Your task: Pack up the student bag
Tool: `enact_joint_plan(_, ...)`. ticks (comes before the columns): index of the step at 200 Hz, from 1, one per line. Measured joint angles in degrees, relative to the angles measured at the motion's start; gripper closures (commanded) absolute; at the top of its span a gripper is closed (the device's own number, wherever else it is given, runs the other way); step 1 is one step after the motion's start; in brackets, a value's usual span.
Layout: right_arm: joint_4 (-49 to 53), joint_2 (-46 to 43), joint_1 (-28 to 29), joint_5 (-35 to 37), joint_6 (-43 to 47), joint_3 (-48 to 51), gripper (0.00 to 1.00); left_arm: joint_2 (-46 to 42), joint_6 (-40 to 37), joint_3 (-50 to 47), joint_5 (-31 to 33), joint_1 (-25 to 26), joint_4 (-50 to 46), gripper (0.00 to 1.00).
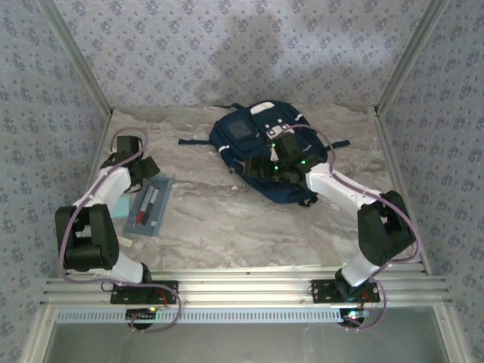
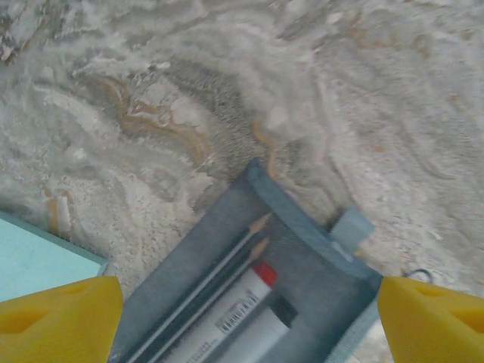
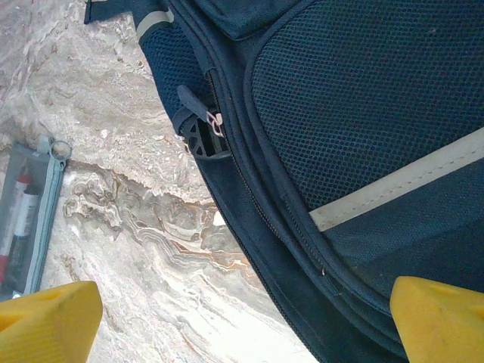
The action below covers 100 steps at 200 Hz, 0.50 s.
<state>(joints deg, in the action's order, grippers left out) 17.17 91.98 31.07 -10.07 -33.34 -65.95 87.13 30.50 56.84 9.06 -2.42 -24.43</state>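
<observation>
There is one navy backpack on the marble-patterned table, lying flat at about 1 o'clock from the table's middle with its grey square patch facing up. One grey-blue pencil case lies well apart from it, at about 9 o'clock.

There are two arms. The right gripper hovers over the near half of the backpack. Its two yellow fingers are spread wide with nothing between them. In the right wrist view they straddle the bag's edge. One zip pull sits at 11 o'clock from the gripper, and one pale stripe crosses the mesh panel at 2 o'clock.

The left gripper hangs over the far end of the pencil case. Its two yellow fingers are also wide apart and hold nothing. In the left wrist view the case lies closed between them. Inside I count two pencils side by side with their tips pointing to 1 o'clock. Beside them is one white marker with a red cap, and next to that one pen with a dark cap.

One pale turquoise flat thing lies at 9 o'clock, just beside the case. I cannot tell whether it is a book or a card.
</observation>
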Motion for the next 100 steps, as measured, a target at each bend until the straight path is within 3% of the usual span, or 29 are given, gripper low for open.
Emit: enact_joint_plan(100,-0.17,1.97,3.21,-1.18,-0.02,-0.07,0.00,6.93,2.86,-5.77,-7.06,-0.07,4.48,0.13)
